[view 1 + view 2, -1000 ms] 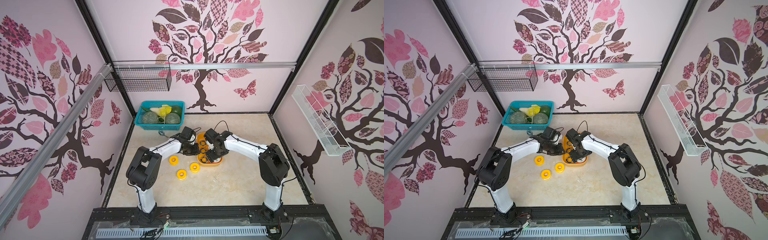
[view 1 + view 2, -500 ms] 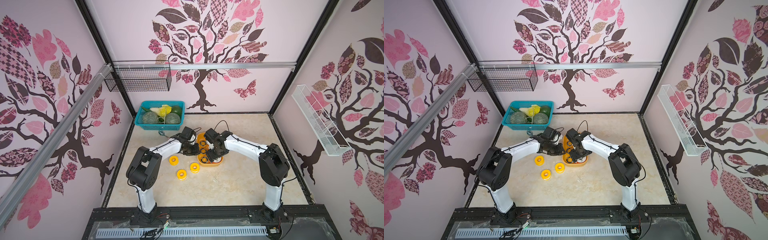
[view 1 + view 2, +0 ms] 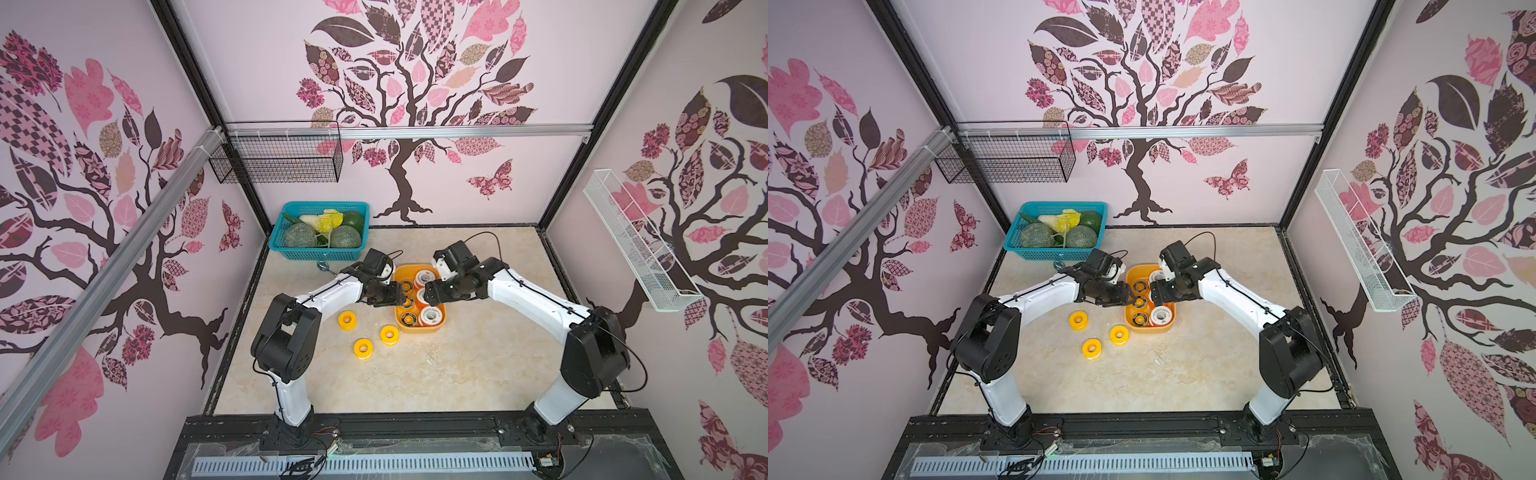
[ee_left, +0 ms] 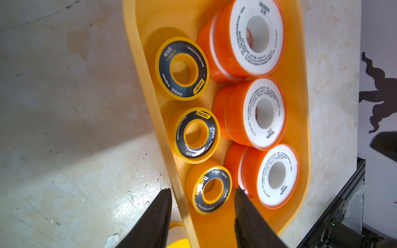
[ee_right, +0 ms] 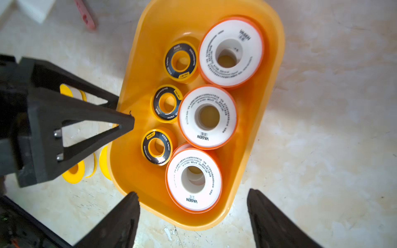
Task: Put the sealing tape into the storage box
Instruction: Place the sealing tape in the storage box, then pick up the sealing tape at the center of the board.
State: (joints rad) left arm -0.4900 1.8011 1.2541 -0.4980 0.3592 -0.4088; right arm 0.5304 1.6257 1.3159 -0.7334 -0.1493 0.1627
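The orange-yellow storage box [image 3: 419,329] [image 3: 1150,329] sits mid-table and holds several rolls of sealing tape, three large orange-and-white and three small yellow with black labels. My left gripper [image 3: 398,297] [image 4: 202,192] is open above the box's left wall. One finger shows over the table and one over the inside of the box [image 4: 178,17]. A small yellow roll [image 4: 227,189] lies between the fingers, touching neither. My right gripper [image 3: 428,291] [image 5: 192,192] stands open and empty over the box's end [image 5: 193,223], above a large roll [image 5: 194,201]. Three plain yellow rolls [image 3: 347,321] [image 3: 389,335] [image 3: 363,348] lie on the table left of the box.
A teal basket [image 3: 318,254] of vegetables stands at the back left. A black wire basket [image 3: 276,160] hangs on the back wall. A white wire shelf [image 3: 636,245] hangs on the right wall. The two grippers face each other closely over the box.
My left gripper's jaws have gone from shut to apart, and the small yellow roll now lies free in the box. The right arm has moved up.
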